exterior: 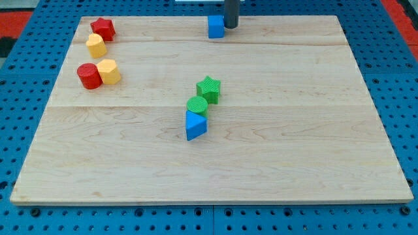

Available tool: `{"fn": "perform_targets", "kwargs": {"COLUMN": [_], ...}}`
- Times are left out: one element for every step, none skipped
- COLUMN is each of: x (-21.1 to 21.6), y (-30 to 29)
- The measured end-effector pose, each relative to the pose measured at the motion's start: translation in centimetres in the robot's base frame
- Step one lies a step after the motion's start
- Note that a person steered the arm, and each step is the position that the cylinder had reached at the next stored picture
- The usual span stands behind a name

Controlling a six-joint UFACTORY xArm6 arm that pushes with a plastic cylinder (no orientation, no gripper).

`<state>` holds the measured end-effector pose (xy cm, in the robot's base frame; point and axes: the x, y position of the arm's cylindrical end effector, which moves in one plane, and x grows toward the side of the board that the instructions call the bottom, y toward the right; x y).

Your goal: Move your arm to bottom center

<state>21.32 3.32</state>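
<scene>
I'm sitting with my tip (231,26) at the view's top, just right of the blue cube (216,27), touching it or nearly so; can't tell which. There's no hand on this rig, only the dark rod, so nothing is spreading or pinching anything.

The task's thing here is the arm itself, and the target is the bare wood at the bottom centre of the tabletop (209,186), well apart from where I'm parked. Nothing needs taking hold of.

I'm judging the blocks as light, rigid plastic that slide easily on the smooth wood, so any brush is going to shove them. A straight run down the view is passing close to the green star (209,89), green cylinder (197,105) and blue triangular block (195,125), stacked in a touching line near the centre. I'm planning to keep right of them.

The red star (102,27), yellow block (96,45), red cylinder (89,76) and second yellow block (109,71) are sitting far left, out of the way.
</scene>
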Motion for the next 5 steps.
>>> {"fn": "perform_targets", "kwargs": {"x": [0.0,0.0,0.0,0.0,0.0], "y": [-1.3,-0.2,-0.2,-0.2,-0.2]}}
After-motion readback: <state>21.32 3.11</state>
